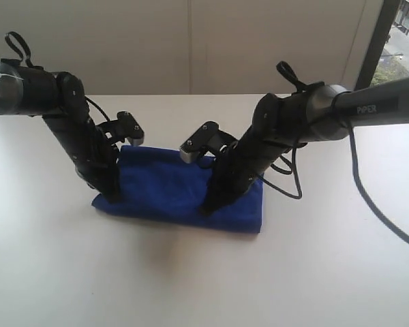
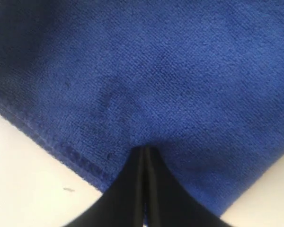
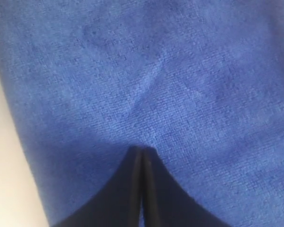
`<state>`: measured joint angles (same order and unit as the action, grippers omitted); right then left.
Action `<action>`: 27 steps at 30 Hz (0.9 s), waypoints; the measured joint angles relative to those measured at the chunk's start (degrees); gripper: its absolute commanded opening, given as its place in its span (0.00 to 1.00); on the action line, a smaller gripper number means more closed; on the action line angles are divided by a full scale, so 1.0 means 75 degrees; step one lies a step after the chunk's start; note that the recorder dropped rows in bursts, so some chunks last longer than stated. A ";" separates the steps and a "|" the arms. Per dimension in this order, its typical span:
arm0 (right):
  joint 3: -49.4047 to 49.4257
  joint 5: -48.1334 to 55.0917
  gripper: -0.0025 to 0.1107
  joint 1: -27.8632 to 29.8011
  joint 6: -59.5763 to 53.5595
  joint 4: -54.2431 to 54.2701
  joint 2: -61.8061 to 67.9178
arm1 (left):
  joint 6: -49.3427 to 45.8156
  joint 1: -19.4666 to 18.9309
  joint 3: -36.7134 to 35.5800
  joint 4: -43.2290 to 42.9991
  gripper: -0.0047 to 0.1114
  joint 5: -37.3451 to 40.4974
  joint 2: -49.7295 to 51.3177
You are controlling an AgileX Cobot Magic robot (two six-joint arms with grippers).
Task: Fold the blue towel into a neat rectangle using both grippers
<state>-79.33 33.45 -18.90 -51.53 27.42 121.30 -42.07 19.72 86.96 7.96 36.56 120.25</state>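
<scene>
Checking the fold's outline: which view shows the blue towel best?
The exterior view: the blue towel shows almost whole, a folded rectangle on the table. Both wrist views show only a close-up patch of its cloth; the left one also catches a hemmed edge.

We see two black jointed arms with grey cylindrical links; white "PIPER" lettering (image 1: 371,107) marks the right arm (image 1: 255,153). Black cables (image 1: 283,67) loop off them. The left gripper (image 2: 144,152) and right gripper (image 3: 141,151) have slim, black, tapering fingers.
</scene>
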 measured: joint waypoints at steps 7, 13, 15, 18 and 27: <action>-0.0086 0.0601 0.02 0.0000 0.0000 -0.0820 -0.0014 | 0.0000 0.0000 0.0060 -0.0034 0.04 0.0949 0.0012; -0.0133 0.1297 0.02 0.0000 0.0014 -0.1079 -0.0044 | 0.0144 0.0033 0.0060 0.0033 0.04 0.2058 0.0012; -0.0133 0.1484 0.02 0.0000 0.0074 -0.1092 -0.0057 | 0.0173 0.0033 0.0060 0.0166 0.04 0.2381 0.0030; -0.0133 0.1839 0.02 0.0000 0.0194 -0.1098 -0.0079 | 0.0173 0.0033 0.0060 0.0418 0.04 0.2862 0.0078; 0.0244 0.2028 0.02 -0.0449 0.0648 -0.1652 -0.0426 | 0.0190 0.0033 -0.0002 0.0720 0.04 0.3311 -0.0025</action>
<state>-77.50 48.67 -22.26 -46.67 15.02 118.11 -40.64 19.96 86.94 13.35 61.39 120.07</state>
